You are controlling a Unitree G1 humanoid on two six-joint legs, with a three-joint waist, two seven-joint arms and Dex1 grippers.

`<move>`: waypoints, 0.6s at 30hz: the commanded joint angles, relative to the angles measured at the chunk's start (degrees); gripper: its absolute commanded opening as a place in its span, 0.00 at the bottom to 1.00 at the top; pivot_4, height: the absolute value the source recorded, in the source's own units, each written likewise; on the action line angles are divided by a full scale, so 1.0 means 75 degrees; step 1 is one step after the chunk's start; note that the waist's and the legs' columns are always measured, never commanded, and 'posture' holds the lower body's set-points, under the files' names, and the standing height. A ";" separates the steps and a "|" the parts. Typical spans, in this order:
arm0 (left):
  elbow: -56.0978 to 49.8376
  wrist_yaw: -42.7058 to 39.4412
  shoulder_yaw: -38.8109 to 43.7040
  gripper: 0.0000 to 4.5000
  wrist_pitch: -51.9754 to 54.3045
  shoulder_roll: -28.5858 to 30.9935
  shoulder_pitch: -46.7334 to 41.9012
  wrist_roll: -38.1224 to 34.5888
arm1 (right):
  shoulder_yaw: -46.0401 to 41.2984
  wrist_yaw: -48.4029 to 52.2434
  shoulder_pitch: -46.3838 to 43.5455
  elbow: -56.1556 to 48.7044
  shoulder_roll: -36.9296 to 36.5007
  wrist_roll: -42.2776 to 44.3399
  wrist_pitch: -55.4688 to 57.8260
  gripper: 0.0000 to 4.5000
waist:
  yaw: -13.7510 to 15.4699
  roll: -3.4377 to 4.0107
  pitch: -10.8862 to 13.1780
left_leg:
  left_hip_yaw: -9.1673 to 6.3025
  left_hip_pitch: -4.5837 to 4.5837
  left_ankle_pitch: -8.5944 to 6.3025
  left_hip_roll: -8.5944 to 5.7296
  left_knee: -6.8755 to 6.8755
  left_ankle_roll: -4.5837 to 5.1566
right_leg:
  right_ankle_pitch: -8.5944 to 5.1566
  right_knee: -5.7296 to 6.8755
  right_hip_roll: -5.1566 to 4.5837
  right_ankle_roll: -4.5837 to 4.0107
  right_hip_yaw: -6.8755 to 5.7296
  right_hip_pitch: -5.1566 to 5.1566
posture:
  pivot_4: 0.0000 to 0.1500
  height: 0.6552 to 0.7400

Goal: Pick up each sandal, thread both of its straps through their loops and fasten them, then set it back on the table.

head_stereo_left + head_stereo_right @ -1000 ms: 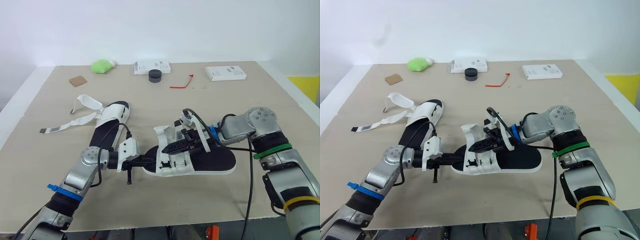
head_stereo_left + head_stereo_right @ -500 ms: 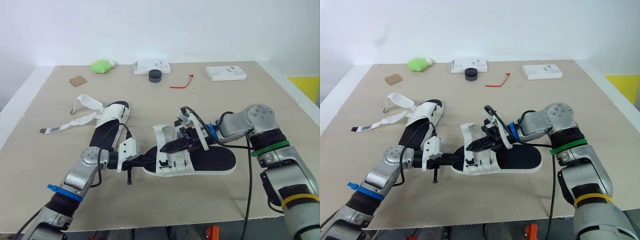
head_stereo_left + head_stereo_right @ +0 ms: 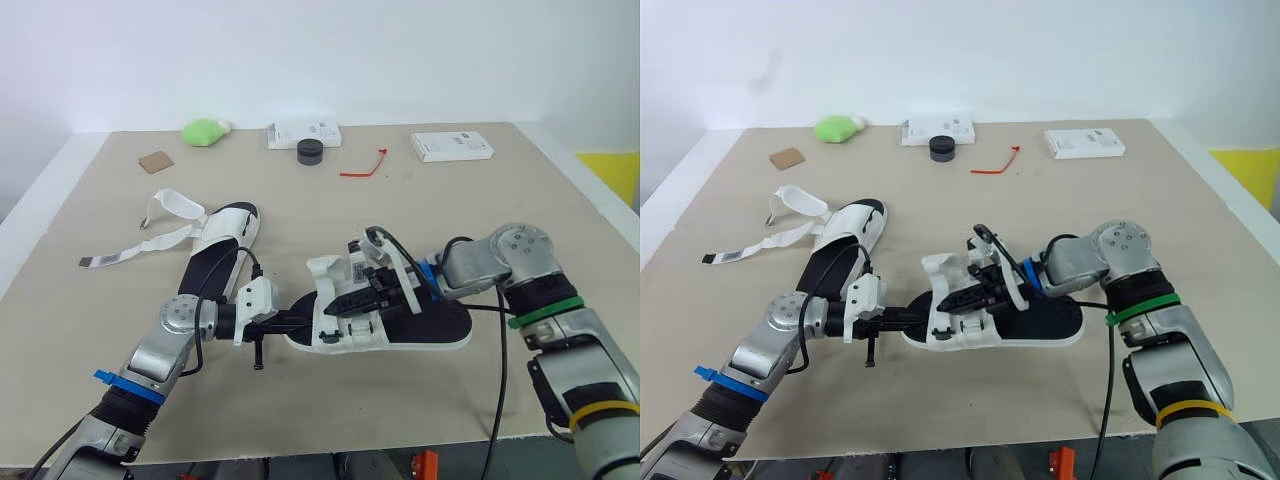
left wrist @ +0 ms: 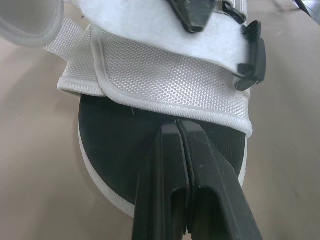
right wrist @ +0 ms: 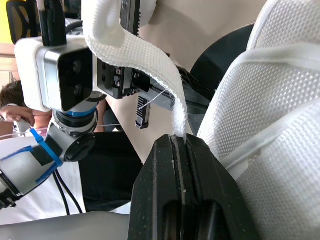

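On the desk (image 3: pixel 520 210), the near sandal (image 3: pixel 425 322) is unfinished. The right pincer (image 5: pixel 178 143) pinches its strap (image 5: pixel 145 57), and the left pincer (image 4: pixel 178 131), pressed together, rests on the toe. The far-left sandal (image 3: pixel 218 243) lies unstrapped, so most of the job likely remains.

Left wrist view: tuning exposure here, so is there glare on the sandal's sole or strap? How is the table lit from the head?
Left wrist view: no glare on the black sole; the white strap shows its weave clearly. Left eye view: the table is evenly lit and matte, with a soft shadow under the sandal.
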 commanded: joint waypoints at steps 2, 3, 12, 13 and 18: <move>0.0636 0.0018 -0.0429 0.00 0.0253 0.0075 0.0320 0.0516 | -0.0117 0.0017 0.0187 -0.0478 -0.0222 0.0094 -0.0093 0.02 | 0.0000 0.0000 0.0000 | 0.0000 0.0000 0.0000 0.0000 0.0000 0.0000 | 0.0000 0.0000 -0.0001 0.0000 0.0000 0.0000 | 1.00 1.00; 0.0647 0.0014 -0.0431 0.00 0.0243 0.0076 0.0318 0.0521 | -0.0130 0.0049 0.0208 -0.0574 -0.0243 0.0094 -0.0122 0.02 | 0.0000 0.0000 0.0000 | 0.0001 0.0000 0.0000 0.0000 0.0000 0.0000 | 0.0000 0.0000 -0.0001 0.0000 0.0000 0.0000 | 1.00 1.00; 0.0715 0.0011 -0.0422 0.00 0.0199 0.0061 0.0300 0.0536 | 0.0087 0.0188 0.0916 -0.3108 -0.0818 -0.0075 -0.0556 0.02 | 0.0008 0.0001 -0.0001 | -0.0006 -0.0003 -0.0002 0.0001 -0.0005 0.0002 | -0.0012 -0.0001 -0.0013 0.0002 -0.0005 -0.0001 | 1.00 1.00; 0.0716 0.0009 -0.0424 0.00 0.0203 0.0059 0.0299 0.0531 | 0.0106 0.0256 0.0998 -0.3405 -0.0890 -0.0314 -0.0504 0.02 | 0.0010 0.0001 -0.0001 | -0.0005 -0.0003 -0.0002 0.0002 -0.0005 0.0002 | -0.0013 -0.0001 -0.0013 0.0002 -0.0005 -0.0001 | 1.00 1.00; 0.0752 0.0009 -0.0440 0.00 0.0184 0.0043 0.0287 0.0529 | 0.0121 0.0668 0.1263 -0.3906 -0.0791 -0.1751 -0.0496 0.02 | 0.0009 0.0005 -0.0010 | -0.0005 -0.0004 -0.0003 0.0004 -0.0006 0.0002 | -0.0018 -0.0004 -0.0025 0.0003 -0.0006 -0.0002 | 1.00 1.00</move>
